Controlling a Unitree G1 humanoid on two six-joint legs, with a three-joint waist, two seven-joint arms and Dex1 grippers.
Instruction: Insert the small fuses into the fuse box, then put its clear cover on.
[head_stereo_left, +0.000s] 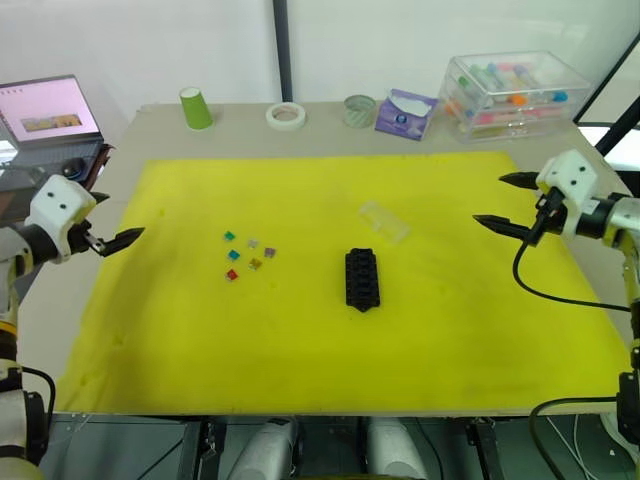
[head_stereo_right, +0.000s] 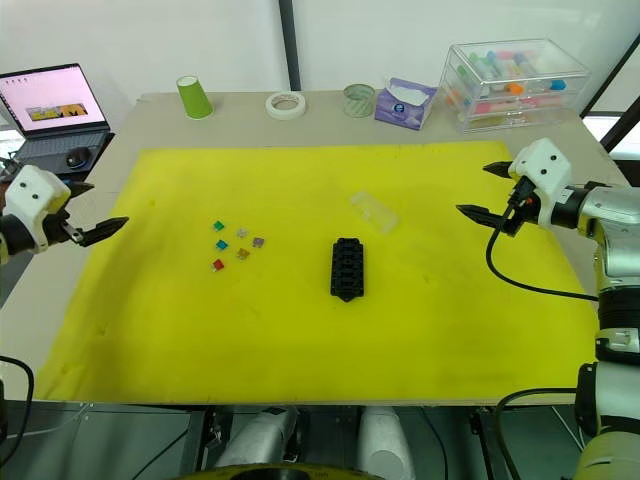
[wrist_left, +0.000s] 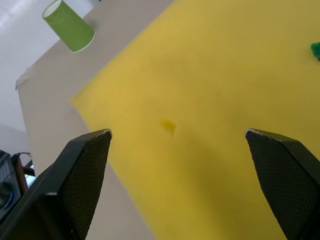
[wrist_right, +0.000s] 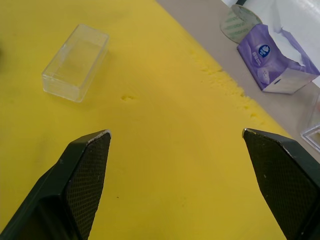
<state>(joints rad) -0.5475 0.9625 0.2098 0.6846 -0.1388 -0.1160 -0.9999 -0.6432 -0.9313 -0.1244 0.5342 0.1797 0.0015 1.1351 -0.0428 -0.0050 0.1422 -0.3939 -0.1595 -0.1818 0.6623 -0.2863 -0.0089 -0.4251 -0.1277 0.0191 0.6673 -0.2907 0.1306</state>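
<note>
Fuses first, I'd say: the small fuses (head_stereo_left: 247, 254) sit in a loose cluster at nine o'clock from the fuse box (head_stereo_left: 362, 279), light, hard, slick little things best pinched across their flat faces. At one o'clock from the box lies the clear cover (wrist_right: 75, 62) (thin and probably easy to skid), better gripped across its long walls. Left gripper (head_stereo_left: 112, 229) and right gripper (head_stereo_left: 503, 203) both hang spread and empty over the mat's edges.

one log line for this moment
left hand open, empty | right hand open, empty | fuses loose on mat | fuse box empty | cover off
</note>
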